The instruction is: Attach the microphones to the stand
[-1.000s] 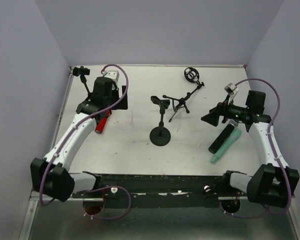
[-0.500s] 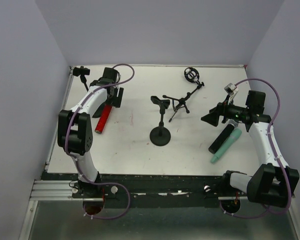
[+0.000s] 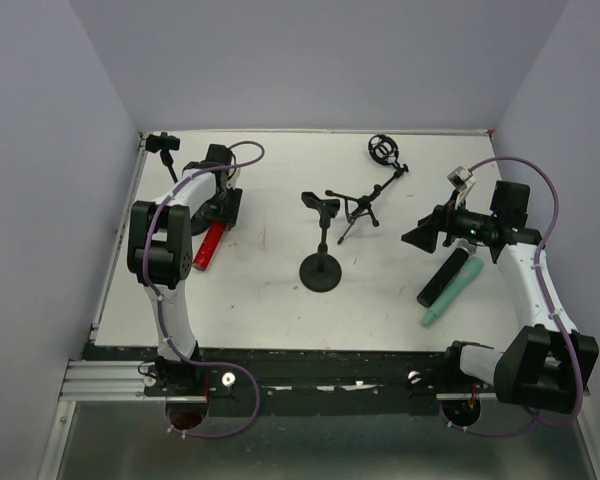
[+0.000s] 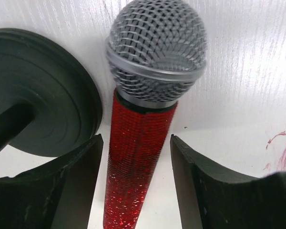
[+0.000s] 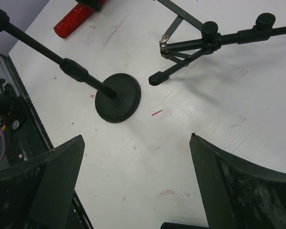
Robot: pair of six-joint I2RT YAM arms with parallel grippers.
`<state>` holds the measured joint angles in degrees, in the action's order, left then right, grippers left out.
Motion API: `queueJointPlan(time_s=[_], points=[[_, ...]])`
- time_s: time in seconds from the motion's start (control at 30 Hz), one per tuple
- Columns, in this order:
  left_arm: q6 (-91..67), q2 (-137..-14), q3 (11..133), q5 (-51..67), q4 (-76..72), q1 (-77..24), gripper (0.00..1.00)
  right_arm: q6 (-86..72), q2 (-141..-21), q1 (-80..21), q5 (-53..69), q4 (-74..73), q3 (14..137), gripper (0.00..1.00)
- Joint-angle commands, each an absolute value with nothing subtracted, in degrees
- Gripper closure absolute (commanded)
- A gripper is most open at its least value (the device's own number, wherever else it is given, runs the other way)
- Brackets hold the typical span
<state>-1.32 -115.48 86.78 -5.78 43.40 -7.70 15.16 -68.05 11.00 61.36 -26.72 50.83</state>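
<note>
The red microphone with a silver mesh head lies flat at the far left of the table. My left gripper is open and straddles its red body, with a gap on each side and no finger touching it. The mint-green microphone and the black microphone lie side by side at the right. My right gripper is open and empty, just above them. The centre stand has a round base and an empty clip.
A small stand is at the far left corner; its round base sits just left of the red microphone's head. A tripod stand with a shock mount lies at the back centre. Walls enclose three sides.
The left arm has swung its elbow up from the near left, and its gripper has come down over the red microphone. The right arm has not moved.
</note>
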Motion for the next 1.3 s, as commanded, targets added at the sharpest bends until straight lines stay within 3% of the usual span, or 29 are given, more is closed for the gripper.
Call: queueJointPlan(time_s=[0.0, 0.13, 0.2, 0.37, 0.5, 1.0, 1.07, 1.2, 1.27], points=[[-1.8, -116.0, 88.7, -2.8, 45.6, -6.9, 0.34, 16.4, -68.5, 10.7, 62.7, -28.5, 51.6, 0.00], [-2.4, -116.3, 88.9, -3.0, 46.3, -6.8, 0.38, 16.5, -68.3, 10.6, 62.6, -28.6, 51.7, 0.00], [-2.5, -116.2, 88.6, -3.0, 46.3, -6.8, 0.55, 16.5, -68.2, 10.5, 62.7, -28.7, 51.7, 0.00], [-3.1, -114.1, 87.8, -3.3, 45.8, -6.9, 0.85, 16.6, -67.9, 10.5, 62.6, -28.6, 51.8, 0.00], [-4.1, -108.4, 86.8, 3.8, 43.2, -7.4, 0.98, 17.0, -67.9, 10.5, 62.6, -28.8, 51.9, 0.00], [-10.1, -73.5, 71.1, 27.0, 23.8, -8.3, 1.00, 22.7, -66.7, 10.5, 64.9, -34.0, 54.6, 0.00], [-10.6, -68.2, 68.0, 29.4, 19.5, -8.3, 1.00, 29.8, -68.4, 10.5, 67.8, -42.1, 59.4, 0.00], [-11.7, -58.3, 60.3, 33.8, 10.2, -8.3, 1.00, 63.3, -75.0, 5.9, 70.5, -75.7, 73.7, 0.00], [-12.2, -53.8, 56.4, 35.8, 5.8, -8.3, 1.00, 70.7, -77.8, 2.3, 69.3, -81.4, 77.9, 0.00]])
